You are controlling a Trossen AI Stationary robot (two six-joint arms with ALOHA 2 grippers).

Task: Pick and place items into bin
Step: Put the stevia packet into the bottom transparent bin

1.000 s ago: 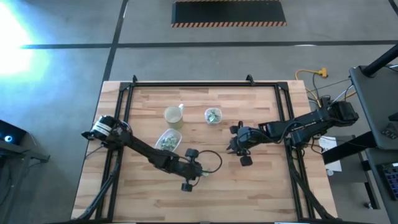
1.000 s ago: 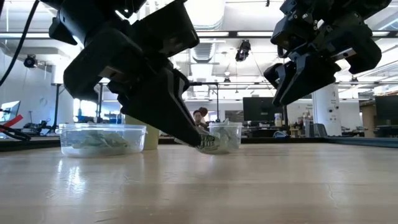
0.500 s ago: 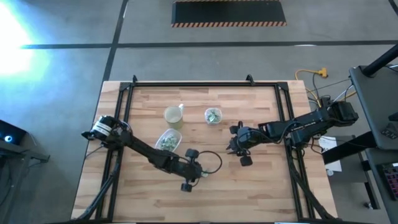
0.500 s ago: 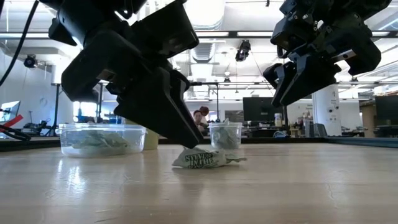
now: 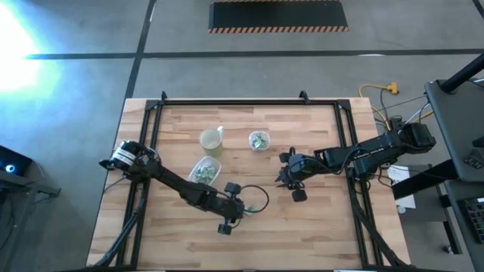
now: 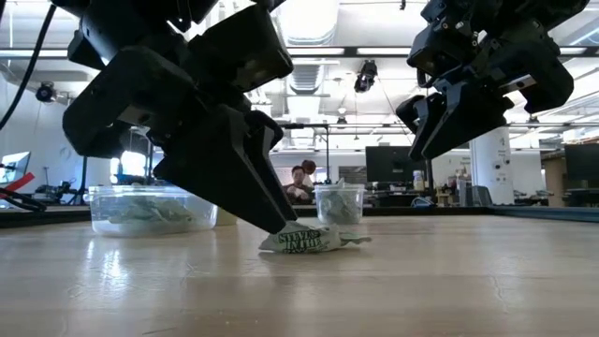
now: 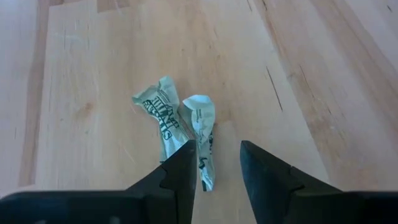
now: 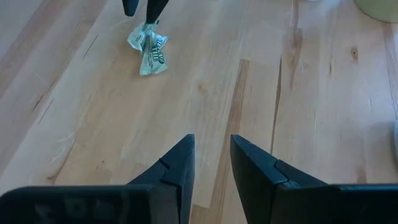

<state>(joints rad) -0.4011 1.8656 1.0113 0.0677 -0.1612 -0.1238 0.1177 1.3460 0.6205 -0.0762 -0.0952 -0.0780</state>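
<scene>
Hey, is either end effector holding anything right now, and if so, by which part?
Nothing is held. The left end effector is open over a crinkled wrapped piece lying on the table, one finger at its edge. The right end effector hangs open and empty.

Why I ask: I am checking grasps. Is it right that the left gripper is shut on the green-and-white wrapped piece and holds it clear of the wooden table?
Not right. The left gripper is open, and the wrapped piece lies loose on the wooden table, as the left wrist view shows. The low view agrees: the piece rests flat on the wood at that gripper's fingertips.
</scene>
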